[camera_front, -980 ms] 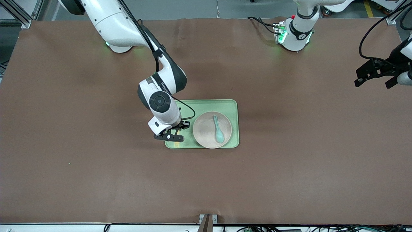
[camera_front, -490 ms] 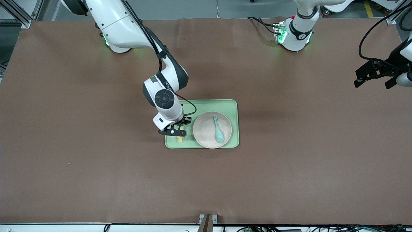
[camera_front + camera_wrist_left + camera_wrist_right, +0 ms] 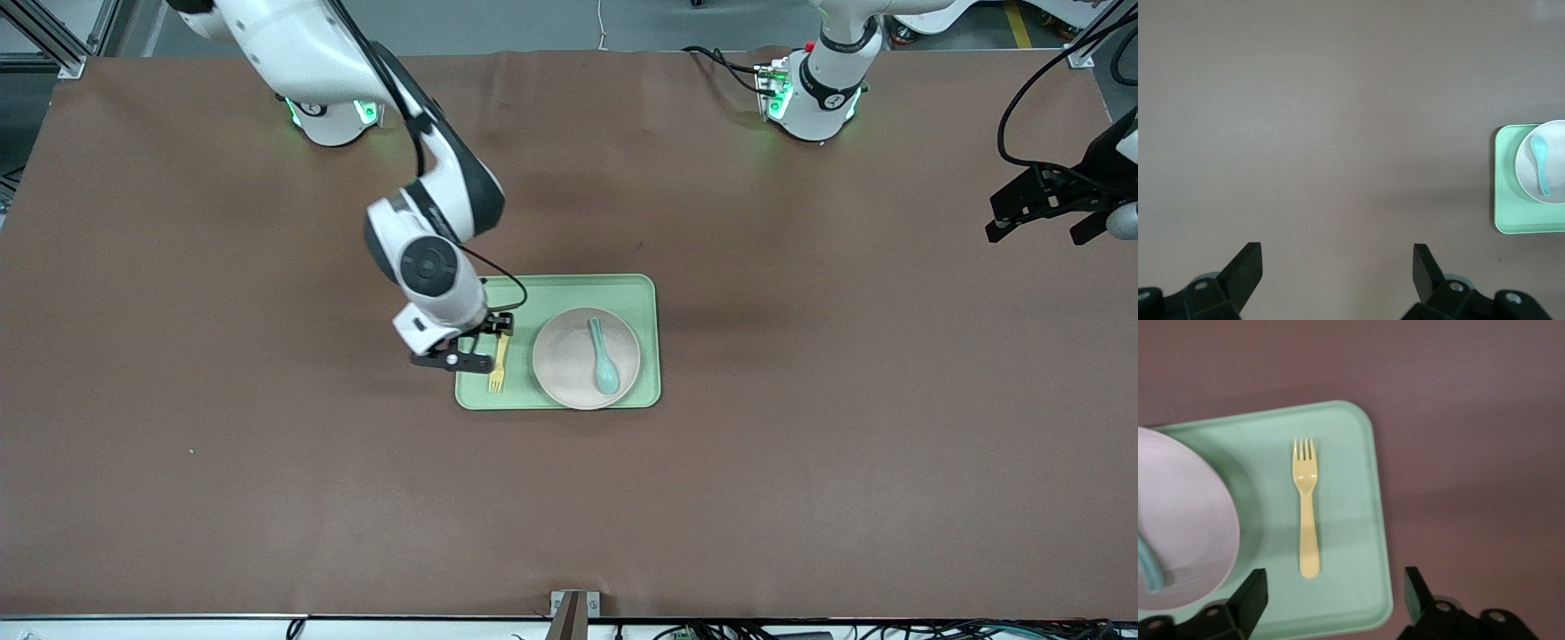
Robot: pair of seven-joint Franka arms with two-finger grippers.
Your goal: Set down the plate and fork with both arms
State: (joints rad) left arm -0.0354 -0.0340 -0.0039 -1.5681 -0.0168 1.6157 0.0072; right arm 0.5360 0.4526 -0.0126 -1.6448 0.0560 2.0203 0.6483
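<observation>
The pale-yellow fork [image 3: 498, 364] lies flat on the light-green tray [image 3: 578, 289], beside the beige plate [image 3: 569, 360], toward the right arm's end. My right gripper [image 3: 476, 342] is open and empty, above the tray's edge by the fork's handle. The right wrist view shows the fork [image 3: 1306, 510] on the tray [image 3: 1351, 520] next to the plate [image 3: 1185, 520], with my right gripper [image 3: 1335, 580] apart from it. My left gripper [image 3: 1045, 209] is open and empty, waiting up over the left arm's end of the table; its own view shows its open jaws [image 3: 1337, 250] over bare table.
A teal-blue spoon [image 3: 605, 356] lies in the plate. The left wrist view shows the tray [image 3: 1511, 207], plate [image 3: 1558, 173] and spoon [image 3: 1540, 163] well off to one side. Brown table covering [image 3: 267, 462] surrounds the tray.
My right gripper has risen and drawn back toward its base, off the fork, which now lies fully in view on the tray. The left arm has barely moved.
</observation>
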